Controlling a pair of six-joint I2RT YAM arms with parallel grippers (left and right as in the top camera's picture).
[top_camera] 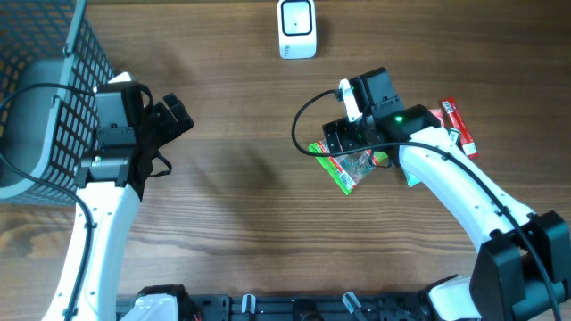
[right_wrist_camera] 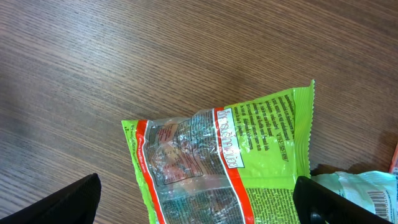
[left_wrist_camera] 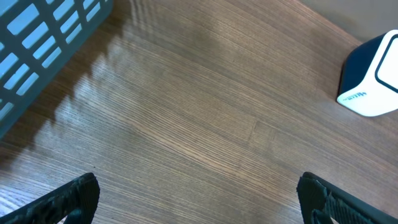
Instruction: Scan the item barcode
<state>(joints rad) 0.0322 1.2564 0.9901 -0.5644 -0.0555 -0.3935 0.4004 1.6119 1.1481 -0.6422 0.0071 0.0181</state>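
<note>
A green snack packet (right_wrist_camera: 230, 162) with a red stripe and a clear window lies flat on the wooden table, seen from above as the green packet (top_camera: 350, 166). My right gripper (right_wrist_camera: 199, 205) hovers over it, open, with one finger (right_wrist_camera: 68, 202) left of the packet and the other at its right edge, neither pressing on it. In the overhead view the right gripper (top_camera: 353, 150) sits right of centre. The white barcode scanner (top_camera: 296, 28) stands at the table's far edge, also visible as the scanner (left_wrist_camera: 373, 78). My left gripper (left_wrist_camera: 199, 202) is open over bare wood, holding nothing; overhead shows the left gripper (top_camera: 177, 118).
A blue-grey mesh basket (top_camera: 45, 89) fills the far left corner, and its wall (left_wrist_camera: 37, 43) shows in the left wrist view. A red packet (top_camera: 457, 125) and a pale teal packet (right_wrist_camera: 367, 193) with a barcode lie just right of the green one.
</note>
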